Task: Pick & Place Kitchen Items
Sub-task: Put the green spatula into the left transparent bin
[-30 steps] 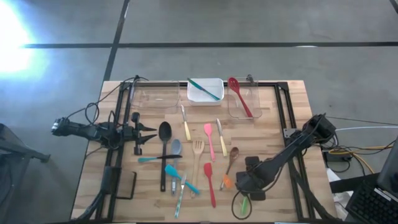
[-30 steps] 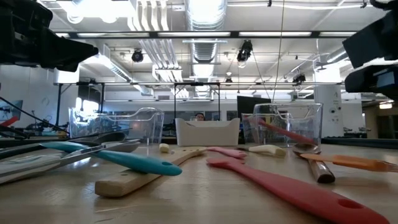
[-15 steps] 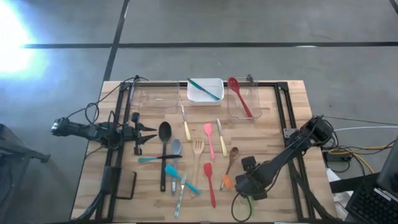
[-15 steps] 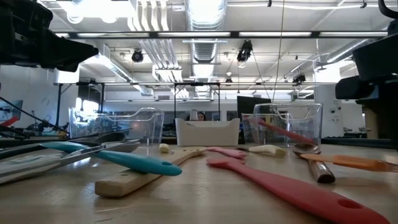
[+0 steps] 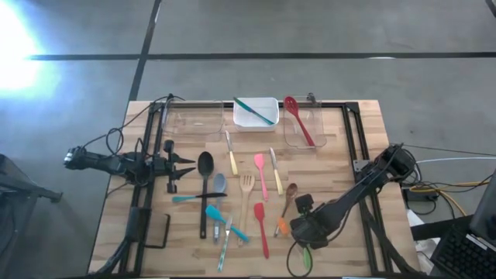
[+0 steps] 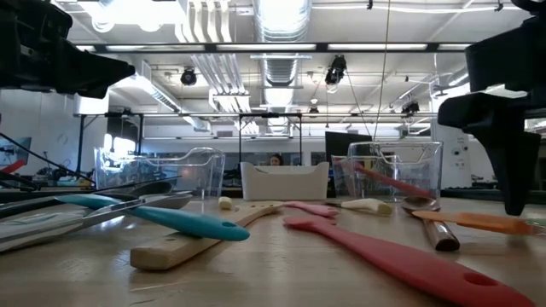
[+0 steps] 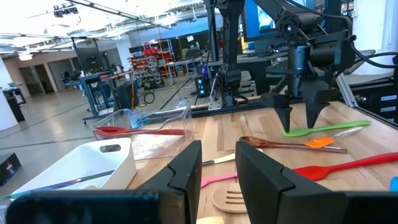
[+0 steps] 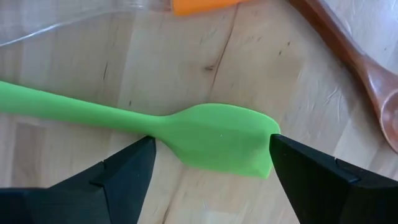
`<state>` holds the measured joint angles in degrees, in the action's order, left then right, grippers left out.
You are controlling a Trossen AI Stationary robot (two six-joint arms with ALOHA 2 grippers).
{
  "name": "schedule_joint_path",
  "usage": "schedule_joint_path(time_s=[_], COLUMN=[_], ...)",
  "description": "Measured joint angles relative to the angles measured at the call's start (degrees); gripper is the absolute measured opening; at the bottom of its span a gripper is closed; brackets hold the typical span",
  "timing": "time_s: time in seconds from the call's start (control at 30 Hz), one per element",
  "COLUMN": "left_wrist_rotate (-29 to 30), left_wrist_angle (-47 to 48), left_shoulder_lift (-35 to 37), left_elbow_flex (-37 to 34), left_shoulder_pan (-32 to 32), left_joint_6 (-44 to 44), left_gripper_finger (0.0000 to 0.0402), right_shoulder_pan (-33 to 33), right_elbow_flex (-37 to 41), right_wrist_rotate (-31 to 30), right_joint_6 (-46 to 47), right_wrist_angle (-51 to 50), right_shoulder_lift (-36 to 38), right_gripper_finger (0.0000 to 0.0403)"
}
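Observation:
Several kitchen items lie flat on the wooden table: a black ladle, a wooden fork, a red spatula, a wooden spoon and an orange-tipped one. A green spatula lies near the front right. My right gripper points down, open, one finger on either side of the spatula's blade and just above it. My left gripper waits level at the table's left, open, with nothing in it.
At the far edge stand a clear tub, a white tub holding a teal utensil, and a clear tub holding a red spoon. Teal and pink utensils lie among the others mid-table. Black frame rails run along both sides.
My right gripper has turned about its wrist and sunk a little toward the green spatula; in the low view its finger has come down into sight at the right. The utensils have kept their places.

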<state>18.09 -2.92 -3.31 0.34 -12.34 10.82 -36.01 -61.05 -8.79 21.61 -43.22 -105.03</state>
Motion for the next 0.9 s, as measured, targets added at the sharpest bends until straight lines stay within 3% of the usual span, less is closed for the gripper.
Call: schedule_joint_path(time_s=[0.43,0.77,0.9], left_wrist_rotate=[0.0,0.0,0.0], left_wrist_angle=[0.0,0.0,0.0], left_shoulder_lift=[0.0,0.0,0.0], left_elbow_flex=[0.0,0.0,0.0], left_shoulder_pan=[0.0,0.0,0.0], left_joint_6=[0.1,0.1,0.1], left_gripper_finger=[0.0101,0.0101,0.0101], right_shoulder_pan=[0.6,1.0,1.1], right_elbow_flex=[4.4,4.5,4.2], right_wrist_rotate=[1.5,1.9,2.4], right_joint_6=[1.5,7.7,8.7], right_wrist_angle=[5.3,4.2,1.9], right_shoulder_lift=[0.3,0.8,1.1], right_gripper_finger=[0.0303,0.0220,0.0213])
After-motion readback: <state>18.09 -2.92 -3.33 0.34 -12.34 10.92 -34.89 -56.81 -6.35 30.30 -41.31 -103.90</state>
